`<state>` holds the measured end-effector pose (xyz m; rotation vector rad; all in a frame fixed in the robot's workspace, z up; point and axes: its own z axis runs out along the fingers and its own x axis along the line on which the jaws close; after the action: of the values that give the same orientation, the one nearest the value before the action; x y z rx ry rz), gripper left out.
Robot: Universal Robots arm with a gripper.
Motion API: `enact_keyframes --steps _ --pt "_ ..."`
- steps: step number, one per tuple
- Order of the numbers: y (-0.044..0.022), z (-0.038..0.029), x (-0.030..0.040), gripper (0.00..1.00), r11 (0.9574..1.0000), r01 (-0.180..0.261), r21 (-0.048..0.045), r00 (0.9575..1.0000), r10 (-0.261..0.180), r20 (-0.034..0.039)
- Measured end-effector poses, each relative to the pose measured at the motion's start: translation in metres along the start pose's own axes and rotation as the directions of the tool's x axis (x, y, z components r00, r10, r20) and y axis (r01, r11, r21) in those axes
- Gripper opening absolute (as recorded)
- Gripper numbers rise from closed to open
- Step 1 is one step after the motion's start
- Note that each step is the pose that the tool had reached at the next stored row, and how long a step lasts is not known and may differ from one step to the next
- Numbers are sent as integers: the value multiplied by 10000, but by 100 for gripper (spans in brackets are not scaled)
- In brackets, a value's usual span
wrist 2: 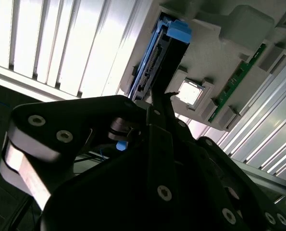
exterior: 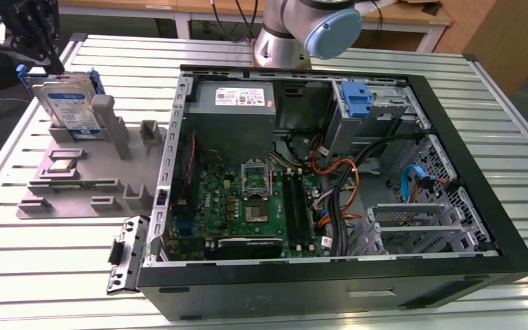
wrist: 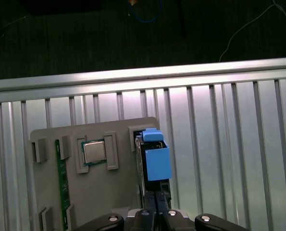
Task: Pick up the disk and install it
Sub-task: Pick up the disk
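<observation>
The disk [exterior: 67,103] stands on edge in a slot of the grey holder [exterior: 90,185] on the exterior view's left. It is silver with a white-and-blue label and a blue frame. In both wrist views the disk [wrist: 155,163] [wrist 2: 155,57] shows edge-on. My black gripper [exterior: 51,67] hangs at the disk's upper end, on the side away from the case. Its fingers [wrist: 155,204] lie close together against that end. I cannot tell whether they pinch the disk's edge.
The open computer case [exterior: 484,206] lies on the slatted table, with a drive cage and blue latch [exterior: 360,100] at its far corner and a grey power-supply box [exterior: 232,96]. The holder also carries a processor chip [wrist: 93,151] and a green memory stick [wrist: 62,183]. The arm's base [exterior: 282,41] stands behind the case.
</observation>
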<state>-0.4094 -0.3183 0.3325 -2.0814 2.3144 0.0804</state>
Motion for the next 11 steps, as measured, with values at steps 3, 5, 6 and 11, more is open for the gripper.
enact_keyframes --steps 3,5,6,11 --pt "0 0 0 23 10000 0 0 10000 0 0" --pt "0 1 0 35 10000 0 0 10000 0 0" --pt "0 1 0 35 10000 0 0 10000 0 0" --pt "0 1 0 53 10000 0 0 10000 0 0"
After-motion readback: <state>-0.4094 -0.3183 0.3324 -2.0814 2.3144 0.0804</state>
